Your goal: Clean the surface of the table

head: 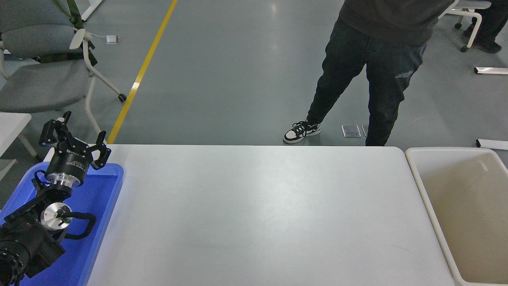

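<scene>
The table surface (262, 214) is a wide matte white top with rounded corners, and nothing lies on it. My left gripper (75, 133) is parked at the far left, above the back end of the blue tray (105, 198). Its fingers are spread open with nothing between them. My right arm and its gripper are out of view.
A beige-white bin (460, 206) stands against the table's right end. A person in dark trousers (357, 79) stands just beyond the far edge. A grey wheeled chair (43, 75) sits at the back left, beside a yellow floor line.
</scene>
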Action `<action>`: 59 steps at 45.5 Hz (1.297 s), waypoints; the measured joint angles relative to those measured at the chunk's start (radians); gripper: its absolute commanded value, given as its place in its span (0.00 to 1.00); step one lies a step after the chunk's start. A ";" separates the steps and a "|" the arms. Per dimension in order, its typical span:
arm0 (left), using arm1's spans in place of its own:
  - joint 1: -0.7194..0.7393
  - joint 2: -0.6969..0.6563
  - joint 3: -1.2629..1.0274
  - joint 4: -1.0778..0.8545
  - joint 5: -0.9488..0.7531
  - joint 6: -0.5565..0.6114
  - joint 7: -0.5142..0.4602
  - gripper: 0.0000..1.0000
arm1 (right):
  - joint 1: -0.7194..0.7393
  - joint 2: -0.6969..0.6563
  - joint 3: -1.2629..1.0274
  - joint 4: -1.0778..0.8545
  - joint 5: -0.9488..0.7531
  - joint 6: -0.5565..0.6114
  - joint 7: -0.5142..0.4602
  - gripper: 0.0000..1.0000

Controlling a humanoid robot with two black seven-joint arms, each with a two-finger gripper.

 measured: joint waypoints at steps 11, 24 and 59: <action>0.000 0.000 0.000 0.000 0.000 0.000 0.000 1.00 | -0.032 0.127 -0.003 -0.038 0.003 -0.158 0.005 0.00; 0.000 0.000 0.000 0.000 0.000 0.000 0.000 1.00 | -0.035 0.192 -0.006 -0.049 0.004 -0.291 0.003 0.00; 0.000 0.000 0.000 0.000 0.000 0.000 0.000 1.00 | -0.025 0.214 -0.057 -0.054 0.004 -0.368 -0.002 1.00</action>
